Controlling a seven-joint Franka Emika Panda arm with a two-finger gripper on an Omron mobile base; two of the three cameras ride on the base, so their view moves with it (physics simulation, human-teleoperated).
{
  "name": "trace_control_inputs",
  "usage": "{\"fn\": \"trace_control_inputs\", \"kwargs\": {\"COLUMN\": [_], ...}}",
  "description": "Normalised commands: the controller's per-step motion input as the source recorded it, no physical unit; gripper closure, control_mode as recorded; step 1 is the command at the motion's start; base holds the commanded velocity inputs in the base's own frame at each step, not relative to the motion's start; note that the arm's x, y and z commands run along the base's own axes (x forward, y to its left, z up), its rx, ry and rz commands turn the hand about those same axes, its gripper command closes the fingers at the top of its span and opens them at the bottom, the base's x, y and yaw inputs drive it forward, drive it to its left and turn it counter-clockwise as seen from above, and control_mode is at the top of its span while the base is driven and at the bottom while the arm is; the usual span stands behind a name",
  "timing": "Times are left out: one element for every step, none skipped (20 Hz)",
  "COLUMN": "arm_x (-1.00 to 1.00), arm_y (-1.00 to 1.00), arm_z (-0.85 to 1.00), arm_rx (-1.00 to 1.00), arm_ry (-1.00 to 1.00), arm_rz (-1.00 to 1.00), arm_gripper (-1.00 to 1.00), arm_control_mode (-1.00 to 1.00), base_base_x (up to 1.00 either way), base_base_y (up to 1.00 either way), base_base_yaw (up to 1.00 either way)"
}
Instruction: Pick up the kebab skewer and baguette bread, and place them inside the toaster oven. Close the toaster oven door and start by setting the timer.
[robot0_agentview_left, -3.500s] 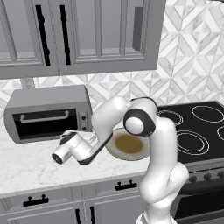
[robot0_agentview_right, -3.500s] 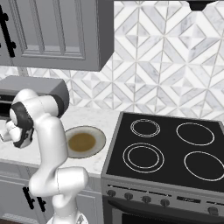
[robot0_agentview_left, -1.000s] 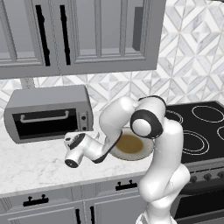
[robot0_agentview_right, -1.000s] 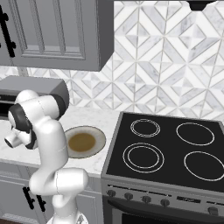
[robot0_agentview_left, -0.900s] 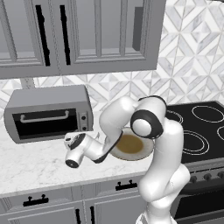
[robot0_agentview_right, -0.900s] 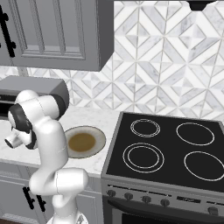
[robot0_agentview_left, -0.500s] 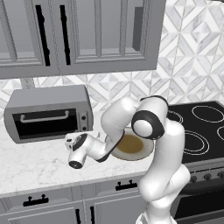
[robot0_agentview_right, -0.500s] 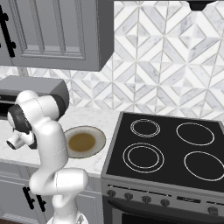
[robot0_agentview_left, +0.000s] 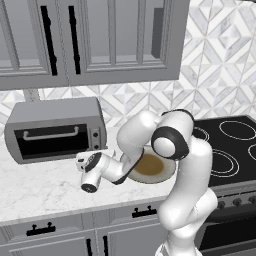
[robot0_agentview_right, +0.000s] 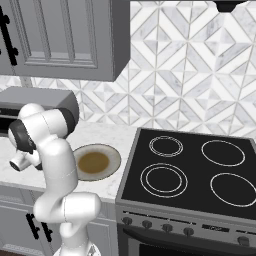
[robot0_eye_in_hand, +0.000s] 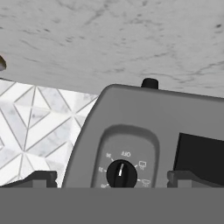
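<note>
Claw (robot0_eye_in_hand: 112, 178) stood spread wide, empty. Timer knob (robot0_eye_in_hand: 121, 173) on oven (robot0_agentview_left: 55, 129) sat dead ahead between my fingertips (robot0_eye_in_hand: 41, 176). Judged knob small, rigid, smooth; pinch across its ridge.

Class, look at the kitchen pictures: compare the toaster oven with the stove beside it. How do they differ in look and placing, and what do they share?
The toaster oven is a small grey box standing on the marble counter; the stove is a larger black-topped unit built in beside the counter. The toaster oven's door is dark glass with a bar handle; the stove top carries four ring burners. Both have control knobs.
</note>
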Motion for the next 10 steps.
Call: {"fn": "trace_control_inputs", "kwargs": {"arm_x": [0.00, 0.00, 0.00, 0.00, 0.00, 0.04, 0.03, 0.03, 0.00, 0.03], "arm_y": [0.00, 0.00, 0.00, 0.00, 0.00, 0.00, 0.00, 0.00, 0.00, 0.00], "arm_z": [0.00, 0.00, 0.00, 0.00, 0.00, 0.00, 0.00, 0.00, 0.00, 0.00], "arm_rx": [0.00, 0.00, 0.00, 0.00, 0.00, 0.00, 0.00, 0.00, 0.00, 0.00], "arm_ry": [0.00, 0.00, 0.00, 0.00, 0.00, 0.00, 0.00, 0.00, 0.00, 0.00], "arm_rz": [0.00, 0.00, 0.00, 0.00, 0.00, 0.00, 0.00, 0.00, 0.00, 0.00], "arm_gripper": [-1.00, -1.00, -1.00, -1.00, -1.00, -1.00, -1.00, -1.00, -1.00, -1.00], "arm_control_mode": [-1.00, -1.00, -1.00, -1.00, -1.00, -1.00, -1.00, -1.00, -1.00, -1.00], "base_base_x": [0.00, 0.00, 0.00, 0.00, 0.00, 0.00, 0.00, 0.00, 0.00, 0.00], "base_base_y": [0.00, 0.00, 0.00, 0.00, 0.00, 0.00, 0.00, 0.00, 0.00, 0.00], "base_base_yaw": [0.00, 0.00, 0.00, 0.00, 0.00, 0.00, 0.00, 0.00, 0.00, 0.00]}}
